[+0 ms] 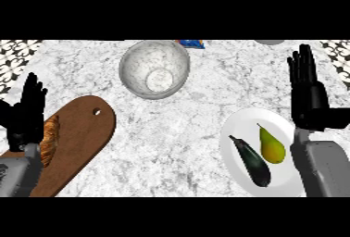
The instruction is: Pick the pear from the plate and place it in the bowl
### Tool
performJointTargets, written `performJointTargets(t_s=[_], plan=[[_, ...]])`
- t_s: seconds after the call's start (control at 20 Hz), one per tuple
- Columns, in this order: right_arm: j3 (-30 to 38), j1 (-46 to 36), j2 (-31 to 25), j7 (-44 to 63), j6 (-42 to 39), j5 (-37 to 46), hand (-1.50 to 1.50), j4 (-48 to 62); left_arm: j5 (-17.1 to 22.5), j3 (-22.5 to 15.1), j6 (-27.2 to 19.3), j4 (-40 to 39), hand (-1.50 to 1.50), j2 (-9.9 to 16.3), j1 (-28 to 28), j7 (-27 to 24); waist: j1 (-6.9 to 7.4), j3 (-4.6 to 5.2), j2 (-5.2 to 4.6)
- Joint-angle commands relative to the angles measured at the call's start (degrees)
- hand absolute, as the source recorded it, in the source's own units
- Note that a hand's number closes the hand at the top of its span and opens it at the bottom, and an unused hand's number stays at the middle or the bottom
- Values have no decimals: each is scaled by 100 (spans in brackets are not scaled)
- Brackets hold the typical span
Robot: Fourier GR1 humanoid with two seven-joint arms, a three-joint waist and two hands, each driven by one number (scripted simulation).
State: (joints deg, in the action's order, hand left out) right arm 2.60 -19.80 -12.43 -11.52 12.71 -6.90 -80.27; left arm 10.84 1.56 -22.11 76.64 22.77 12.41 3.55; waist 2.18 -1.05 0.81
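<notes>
The right hand (309,95) is spread, fingers straight, just beside the white plate (240,121). On this plate the pear (271,145) lies next to an eggplant (250,161). The bowl (154,68) stands well apart. The left hand (26,111) rests open near a cutting board (82,139).

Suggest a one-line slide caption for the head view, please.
Pear beside eggplant on plate, bowl waiting; right hand and left hand open.
</notes>
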Motion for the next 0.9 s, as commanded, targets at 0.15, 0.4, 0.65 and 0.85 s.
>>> performJointTargets(t_s=[0.15, 0.4, 0.65, 0.85], plan=[[-946, -479, 597, 799, -2030, -1418, -150, -194, 66, -64, 414, 496, 0, 112, 286, -393, 39, 94, -55], [-1345, 521, 98, 1056, -1087, -90, -150, -1067, 443, 51, 956, 869, 0, 153, 10, -620, -308, 112, -13], [-1675, 1634, -254, 469, -1504, 304, -150, -2118, 524, 189, 1277, 869, 0, 45, -184, -869, -263, 107, -57], [-1094, 1691, -1319, 1220, -2098, 87, -150, -3006, 420, 260, 1231, 995, 0, 159, -271, -789, -281, 108, -43]])
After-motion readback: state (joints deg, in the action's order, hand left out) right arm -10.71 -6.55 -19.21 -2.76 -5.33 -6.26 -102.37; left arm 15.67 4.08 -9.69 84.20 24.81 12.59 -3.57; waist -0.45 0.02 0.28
